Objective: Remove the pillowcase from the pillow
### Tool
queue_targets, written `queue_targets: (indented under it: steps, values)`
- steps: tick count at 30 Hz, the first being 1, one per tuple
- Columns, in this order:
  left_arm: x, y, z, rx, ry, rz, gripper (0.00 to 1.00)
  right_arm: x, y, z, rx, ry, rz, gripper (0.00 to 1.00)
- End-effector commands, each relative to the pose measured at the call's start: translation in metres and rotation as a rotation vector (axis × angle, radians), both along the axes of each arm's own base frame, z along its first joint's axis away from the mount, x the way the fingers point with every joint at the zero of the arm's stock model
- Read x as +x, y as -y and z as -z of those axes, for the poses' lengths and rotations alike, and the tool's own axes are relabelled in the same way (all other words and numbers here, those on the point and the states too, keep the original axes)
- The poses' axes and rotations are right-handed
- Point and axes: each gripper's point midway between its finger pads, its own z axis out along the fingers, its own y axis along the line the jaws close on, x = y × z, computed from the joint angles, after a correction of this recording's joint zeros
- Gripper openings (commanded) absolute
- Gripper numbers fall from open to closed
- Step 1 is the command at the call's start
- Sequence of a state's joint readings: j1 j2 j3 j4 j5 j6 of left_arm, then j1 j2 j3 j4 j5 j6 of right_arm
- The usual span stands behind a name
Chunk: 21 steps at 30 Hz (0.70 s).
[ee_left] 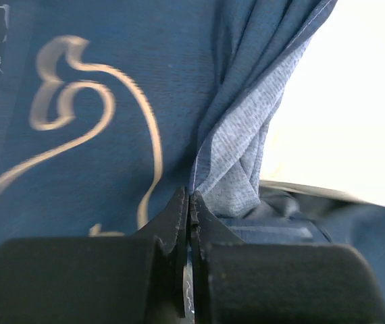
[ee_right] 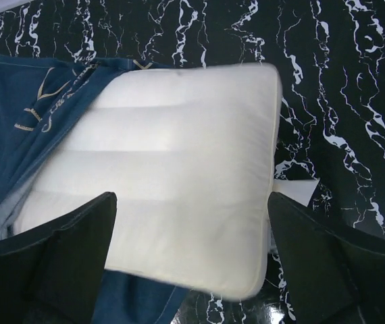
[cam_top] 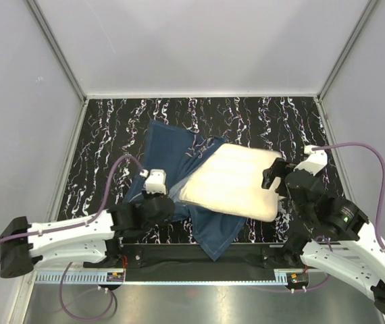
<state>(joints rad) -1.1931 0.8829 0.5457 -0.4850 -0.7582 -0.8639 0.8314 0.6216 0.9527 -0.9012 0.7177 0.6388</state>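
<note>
The cream pillow [cam_top: 232, 182] lies in the middle of the table, almost wholly bare. The navy pillowcase [cam_top: 171, 150] with gold drawings is spread under and to the left of it, with a flap [cam_top: 217, 233] at the front. My left gripper [cam_top: 169, 204] is shut on a bunched fold of the pillowcase [ee_left: 236, 169] by the pillow's left end; the pillow [ee_left: 354, 101] shows white to the right. My right gripper [cam_top: 272, 177] is open over the pillow's right end. In the right wrist view its fingers [ee_right: 78, 250] straddle the pillow [ee_right: 179, 155] without gripping; a small white tag [ee_right: 295, 190] lies beside it.
The table [cam_top: 260, 121] is black marble-patterned, enclosed by grey walls at the back and both sides. A metal rail [cam_top: 192, 277] runs along the near edge by the arm bases. A purple cable [cam_top: 375, 169] loops from the right arm.
</note>
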Motion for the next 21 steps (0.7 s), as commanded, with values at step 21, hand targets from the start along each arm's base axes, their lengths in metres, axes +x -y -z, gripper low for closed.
queue_targets:
  steps: [21]
  values:
    - [0.012, 0.056, 0.0, -0.056, 0.009, 0.146, 0.0, 0.033, -0.226, 0.072, -0.029, -0.086, -0.527, 1.0]
